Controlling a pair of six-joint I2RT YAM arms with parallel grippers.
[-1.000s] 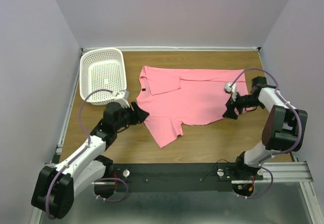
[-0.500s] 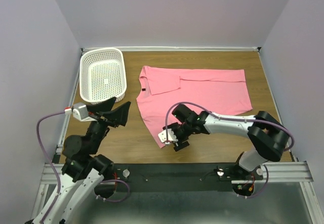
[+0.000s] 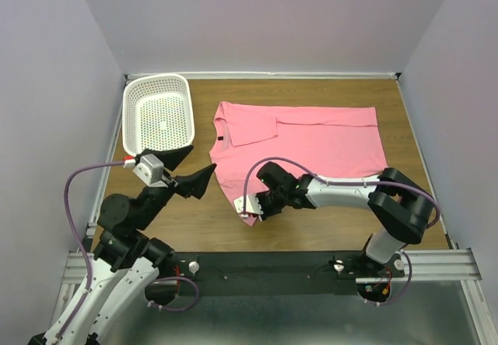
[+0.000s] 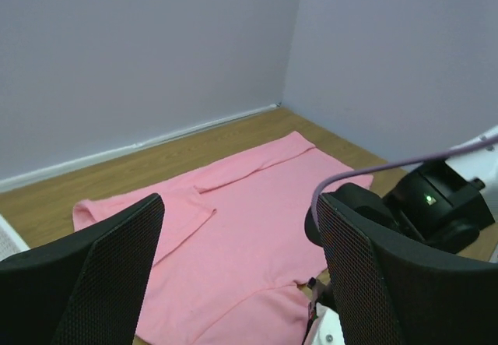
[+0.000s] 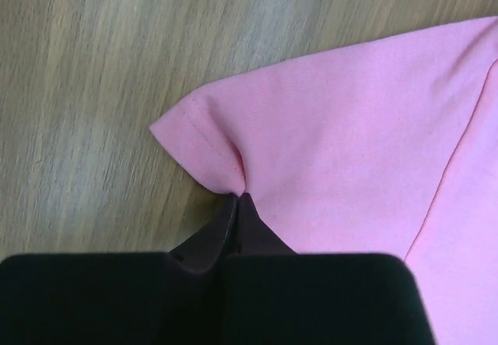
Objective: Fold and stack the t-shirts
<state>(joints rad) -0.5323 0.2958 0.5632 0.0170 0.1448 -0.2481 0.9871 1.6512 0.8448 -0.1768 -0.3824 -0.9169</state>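
Right gripper (image 3: 250, 208) is pinched shut on the hemmed tip of the t-shirt's (image 3: 311, 142) near sleeve, low on the table (image 3: 327, 232). In its wrist view we see the black fingertips (image 5: 222, 232) pressed together with a small pucker of cloth caught at their ends. Left gripper (image 3: 189, 170) hangs raised just left of the shirt, its jaws wide apart and holding nothing. We see the right arm stretched low along the shirt's near edge. A white perforated basket (image 3: 156, 78) sits at the far left corner, beside the shirt but not touching it. The shirt is salmon-pink and lies flat across the middle of the table, collar to the left with a dark label (image 3: 220, 139) inside and the far sleeve folded over the chest. We count one shirt, one basket and two grippers.
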